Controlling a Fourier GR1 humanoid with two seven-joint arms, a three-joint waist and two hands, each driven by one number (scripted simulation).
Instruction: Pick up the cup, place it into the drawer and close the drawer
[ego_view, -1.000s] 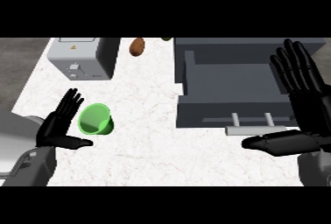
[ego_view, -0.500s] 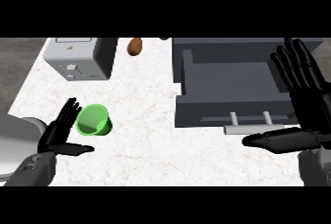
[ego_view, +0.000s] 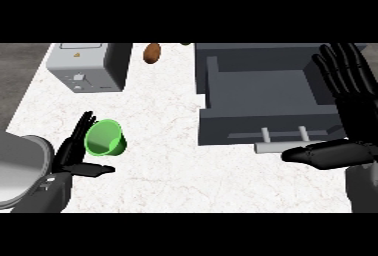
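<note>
The place was a kitchen, and the white marbled counter (ego_view: 184, 165) showed it first. On it, toward the far left corner, stood a grey toaster (ego_view: 87, 67) with a slot on top and controls on its front. To the right of the toaster lay a brown potato (ego_view: 152, 53), near the counter's back edge. Further right of the toaster a dark grey drawer (ego_view: 262, 102) stood pulled open, its bar handle (ego_view: 284, 146) facing the near side. A green cup (ego_view: 105, 138) sat in front of the toaster.
</note>
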